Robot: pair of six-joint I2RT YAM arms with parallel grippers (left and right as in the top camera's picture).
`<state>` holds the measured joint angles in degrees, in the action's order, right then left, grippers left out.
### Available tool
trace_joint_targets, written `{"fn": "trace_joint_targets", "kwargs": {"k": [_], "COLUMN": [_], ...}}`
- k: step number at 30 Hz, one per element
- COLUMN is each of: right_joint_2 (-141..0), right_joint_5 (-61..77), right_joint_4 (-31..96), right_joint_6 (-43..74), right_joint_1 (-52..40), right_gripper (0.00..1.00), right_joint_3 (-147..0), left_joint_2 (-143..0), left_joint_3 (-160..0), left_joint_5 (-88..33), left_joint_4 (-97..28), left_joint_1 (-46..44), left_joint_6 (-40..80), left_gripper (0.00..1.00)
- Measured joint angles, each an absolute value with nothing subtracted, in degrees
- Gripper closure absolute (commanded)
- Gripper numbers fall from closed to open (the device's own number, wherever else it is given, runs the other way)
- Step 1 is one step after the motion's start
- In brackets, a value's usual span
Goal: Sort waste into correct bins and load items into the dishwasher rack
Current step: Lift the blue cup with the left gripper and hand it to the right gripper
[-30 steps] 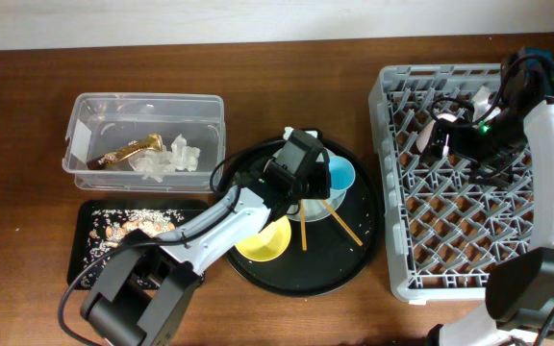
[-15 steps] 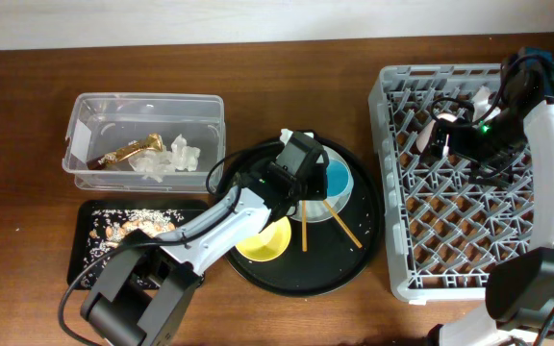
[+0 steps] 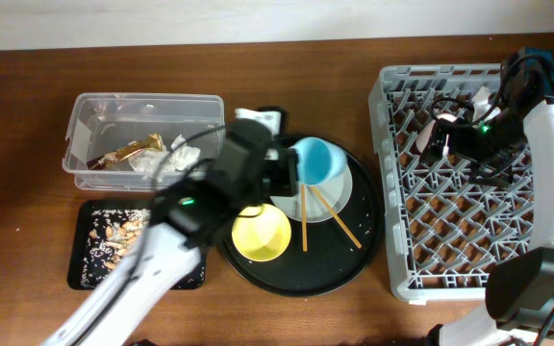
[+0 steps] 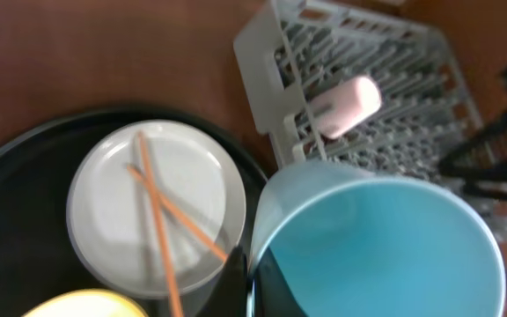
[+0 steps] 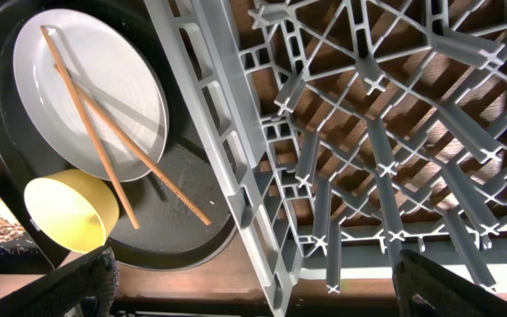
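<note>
My left gripper (image 3: 294, 165) is shut on the rim of the small blue cup (image 3: 317, 160) and holds it above the round black tray; the cup fills the lower right of the left wrist view (image 4: 385, 246), with the fingers (image 4: 249, 277) pinching its rim. The pale plate (image 3: 342, 197) (image 4: 139, 207) lies under two crossed chopsticks (image 3: 305, 219) (image 4: 158, 224). The yellow bowl (image 3: 263, 234) stands beside the plate. The pink cup (image 4: 350, 104) lies in the grey rack (image 3: 479, 192). My right gripper (image 5: 271, 282) is open and empty over the rack's left side.
The clear tub (image 3: 94, 115) holds a gold wrapper (image 3: 128, 151) and white tissue (image 3: 176, 159). The shallow black tray (image 3: 83, 274) holds tan scraps (image 3: 113, 231). The round black tray (image 3: 349, 264) sits between the bins and the rack.
My left gripper has lifted the blue cup off the plate and risen toward the camera, swinging a little left. The right arm has not moved.
</note>
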<state>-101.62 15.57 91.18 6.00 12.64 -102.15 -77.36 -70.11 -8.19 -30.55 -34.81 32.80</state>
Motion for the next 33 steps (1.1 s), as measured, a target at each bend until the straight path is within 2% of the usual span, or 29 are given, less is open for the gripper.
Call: {"fn": "trace_joint_targets", "kwargs": {"k": [6, 11, 16, 17, 19, 22, 26, 33], "right_joint_2": [-101.6, -101.6, -101.6, -101.6, -101.5, -101.3, -101.2, -97.1], "right_joint_5": [15.6, 15.8, 22.3, 27.0, 37.3, 46.4, 54.4, 60.5], "right_joint_4": [91.1, 89.7, 91.9, 93.5, 97.0, 97.1, 97.1, 97.1], "right_joint_6": [6.0, 6.4, 5.3, 1.1, -7.9, -15.3, -22.4, -26.7], "right_joint_1": [12.6, 12.6, 12.6, 12.6, 12.4, 11.0, 5.8, -5.8], "right_gripper": [0.02, 0.02, 0.01, 0.05, 0.00, 0.02, 0.02, 0.02], "right_joint_3": [-102.1, -102.1, -102.1, -102.1, -102.1, -102.1, -102.1, -102.1], "left_joint_2": [-74.5, -74.5, -74.5, -74.5, -74.5, -74.5, -74.5, -74.5], "left_joint_3": [-70.3, -70.3, -70.3, -70.3, -70.3, -70.3, -70.3, -70.3], "left_joint_5": [-28.1, -43.6, -47.9, -48.3, -49.0, -49.7, -54.7, -60.9], "left_joint_4": [-42.7, -44.4, -44.6, -44.6, -44.6, -44.0, -41.2, -39.5], "left_joint_1": [-23.3, -17.6, -16.7, -16.7, -16.7, -16.7, -16.7, -16.7], "left_joint_6": [25.2, 13.4, 9.5, 9.0, 8.5, 8.3, 7.9, 7.7], "left_gripper": [1.00, 1.00, 1.00, 0.99, 1.00, 0.99, 1.00, 1.00]}}
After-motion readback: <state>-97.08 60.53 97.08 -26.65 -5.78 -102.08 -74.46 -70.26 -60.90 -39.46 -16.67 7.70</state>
